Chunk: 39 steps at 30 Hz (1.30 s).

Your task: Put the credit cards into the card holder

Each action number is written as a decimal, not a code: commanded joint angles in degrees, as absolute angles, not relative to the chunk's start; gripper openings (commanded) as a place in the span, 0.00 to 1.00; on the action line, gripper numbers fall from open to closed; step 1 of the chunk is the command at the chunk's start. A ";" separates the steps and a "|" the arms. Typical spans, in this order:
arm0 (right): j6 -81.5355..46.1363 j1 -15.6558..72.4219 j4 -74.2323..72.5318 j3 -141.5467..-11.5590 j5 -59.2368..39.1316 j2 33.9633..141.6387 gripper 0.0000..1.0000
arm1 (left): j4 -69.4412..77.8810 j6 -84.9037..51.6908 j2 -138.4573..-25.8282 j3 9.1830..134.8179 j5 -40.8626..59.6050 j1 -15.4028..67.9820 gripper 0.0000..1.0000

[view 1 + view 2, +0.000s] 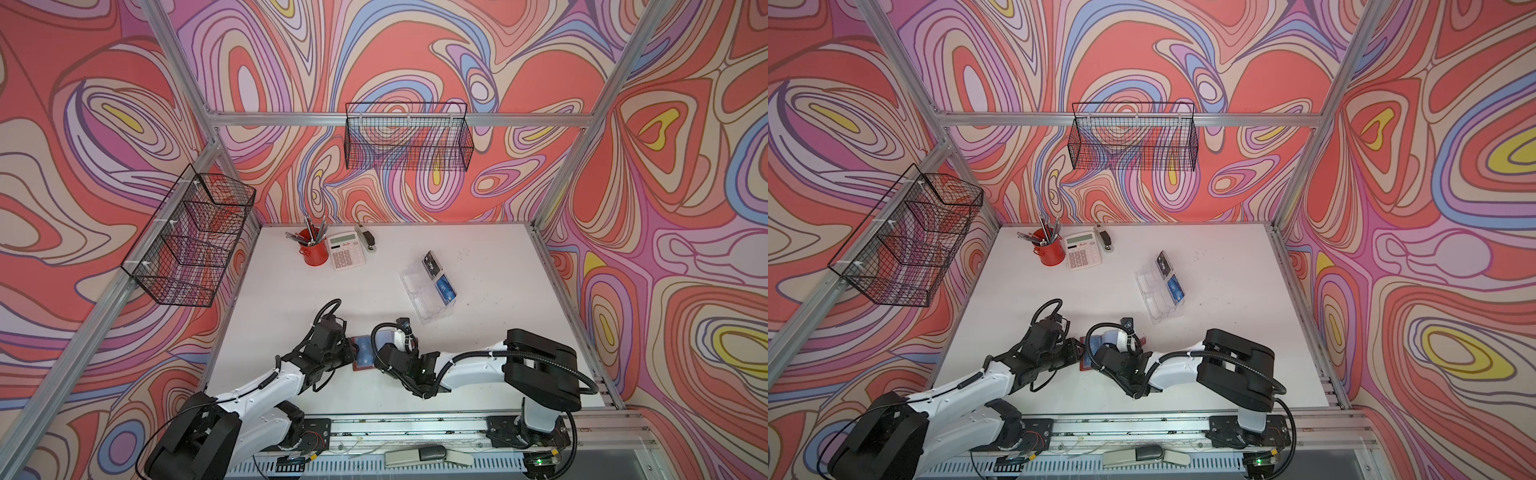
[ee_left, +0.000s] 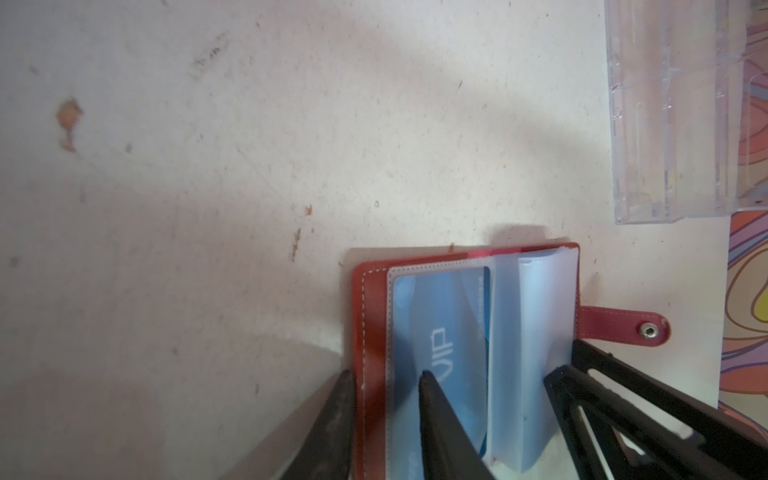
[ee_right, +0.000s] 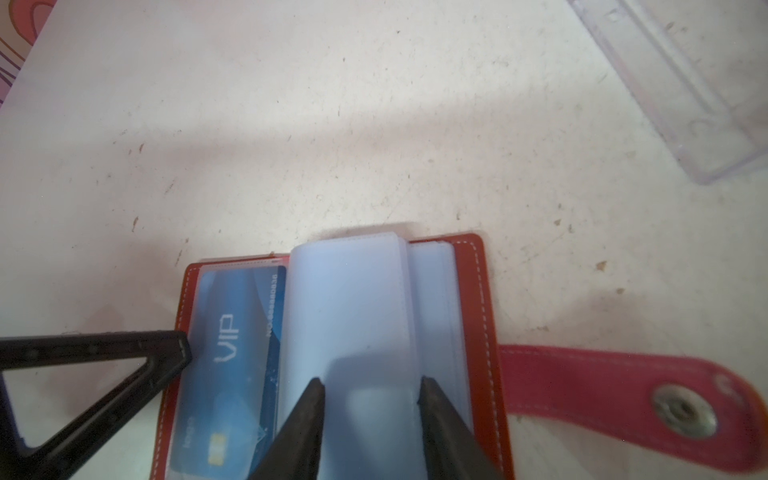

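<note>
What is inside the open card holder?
One blue VIP card sits in an outer sleeve of the card holder. The bunched cloudy sleeves beside it hide whatever they hold.

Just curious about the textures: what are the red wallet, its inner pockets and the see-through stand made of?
The card holder looks like matte red leather or imitation leather, with white stitching and a metal snap. Its sleeves seem soft frosted plastic: they curl and bulge. The tiered stand looks like rigid clear acrylic, glossy and sharp-edged.
</note>
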<state>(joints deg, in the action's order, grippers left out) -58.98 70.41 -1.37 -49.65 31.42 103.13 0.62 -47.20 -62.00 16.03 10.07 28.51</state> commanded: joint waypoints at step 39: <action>-60.98 70.18 11.13 -52.26 39.92 98.06 0.45 | -9.79 -48.07 -46.65 14.32 -0.01 28.43 0.32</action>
<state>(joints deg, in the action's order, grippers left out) -58.65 70.41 5.63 -51.07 35.48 98.06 -7.01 -47.27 -50.46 15.86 2.98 28.51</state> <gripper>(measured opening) 0.446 0.316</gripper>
